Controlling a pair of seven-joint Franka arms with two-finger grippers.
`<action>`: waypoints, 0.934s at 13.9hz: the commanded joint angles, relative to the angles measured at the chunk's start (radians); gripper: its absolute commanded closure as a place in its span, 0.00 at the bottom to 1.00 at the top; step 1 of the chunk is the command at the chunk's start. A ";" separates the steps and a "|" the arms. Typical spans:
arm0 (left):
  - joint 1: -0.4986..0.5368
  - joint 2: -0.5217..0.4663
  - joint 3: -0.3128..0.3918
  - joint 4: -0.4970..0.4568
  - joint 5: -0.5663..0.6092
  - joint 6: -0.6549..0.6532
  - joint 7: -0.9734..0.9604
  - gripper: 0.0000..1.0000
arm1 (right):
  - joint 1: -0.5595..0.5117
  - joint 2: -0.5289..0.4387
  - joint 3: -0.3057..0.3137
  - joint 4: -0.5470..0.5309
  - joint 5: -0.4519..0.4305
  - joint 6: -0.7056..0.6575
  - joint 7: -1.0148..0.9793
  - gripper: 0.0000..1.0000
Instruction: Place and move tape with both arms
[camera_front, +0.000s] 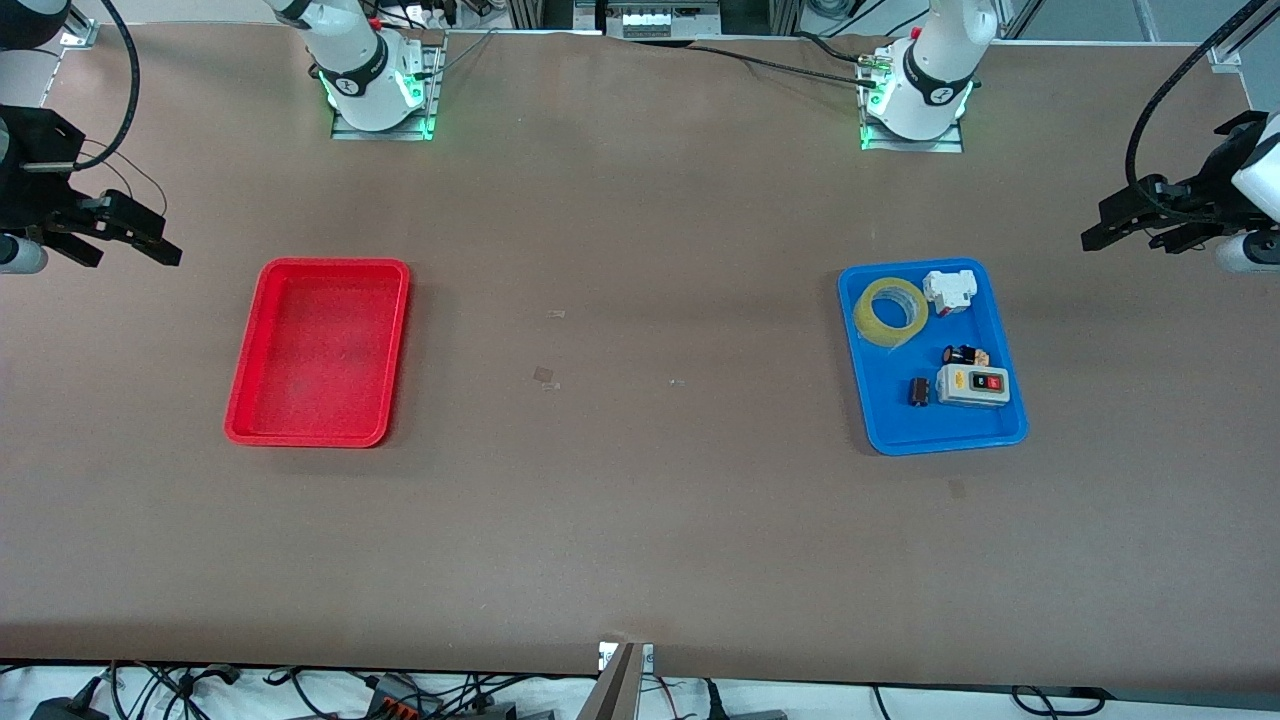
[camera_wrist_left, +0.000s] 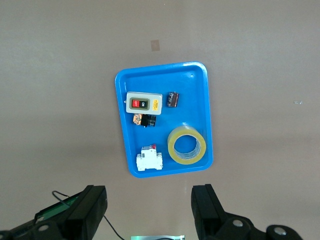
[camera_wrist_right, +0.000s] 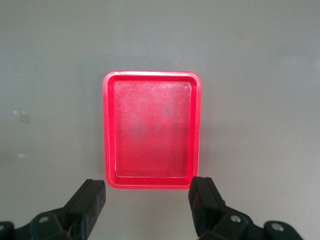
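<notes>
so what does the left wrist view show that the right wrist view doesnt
Only the left wrist view: the blue tray holding the tape, a switch box, a white breaker and two small parts, with the left gripper open.
Only the right wrist view: the red tray, holding nothing, with the right gripper open.
Both: the brown table.

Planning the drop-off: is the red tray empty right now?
Empty. The red tray shows only its bare floor in the right wrist and front views; the tape lies in the blue tray.
</notes>
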 joint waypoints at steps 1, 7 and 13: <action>0.007 -0.011 -0.009 -0.013 0.022 -0.003 0.009 0.00 | -0.004 -0.034 -0.002 -0.024 0.008 -0.001 -0.021 0.00; 0.007 -0.011 -0.009 -0.014 0.022 0.000 0.009 0.00 | -0.002 -0.028 0.000 -0.021 0.008 -0.001 -0.020 0.00; 0.007 -0.016 -0.009 -0.088 0.023 0.015 0.010 0.00 | 0.002 -0.024 0.006 -0.014 0.008 -0.012 -0.007 0.00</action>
